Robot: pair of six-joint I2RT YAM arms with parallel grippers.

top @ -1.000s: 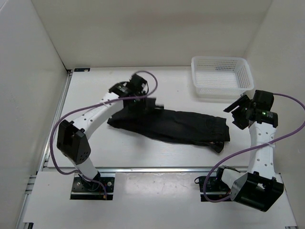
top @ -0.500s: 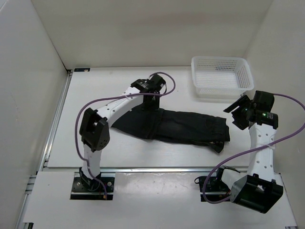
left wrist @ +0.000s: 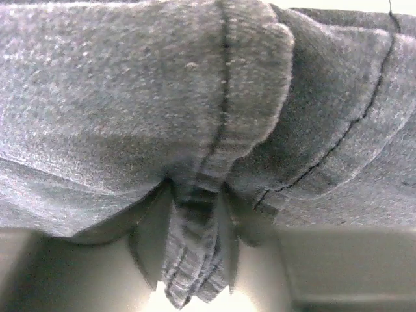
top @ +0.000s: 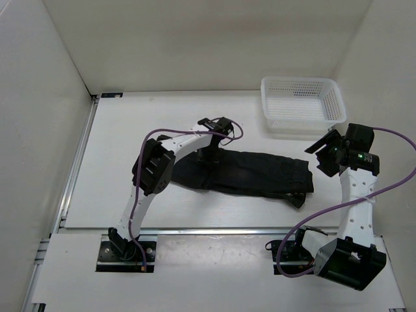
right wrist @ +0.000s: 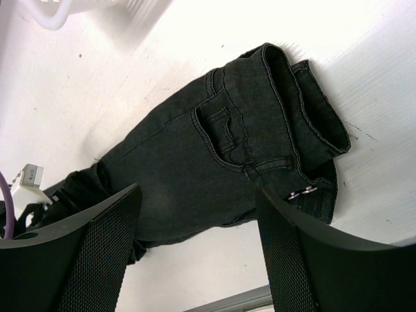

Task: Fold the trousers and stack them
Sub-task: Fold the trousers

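The black trousers point(top: 260, 172) lie across the middle of the table, waistband to the right. My left gripper point(top: 211, 155) reaches down onto their left part, over the far edge. In the left wrist view grey-black cloth point(left wrist: 130, 97) fills the frame, and a bunched strip of hem sits pinched in my left gripper point(left wrist: 192, 255). My right gripper point(top: 322, 151) hovers just right of the waistband, open with nothing in it. Between its black mesh fingers point(right wrist: 97, 253) the right wrist view shows the trousers point(right wrist: 214, 162), with a pocket and metal rivets.
A white mesh basket point(top: 299, 80) stands at the back right, its corner also in the right wrist view point(right wrist: 58, 13). White walls close in the table on the left, back and right. A metal rail runs along the near edge.
My left gripper has swung right and slightly nearer, coming down onto the trousers' left part. The right arm has not moved.
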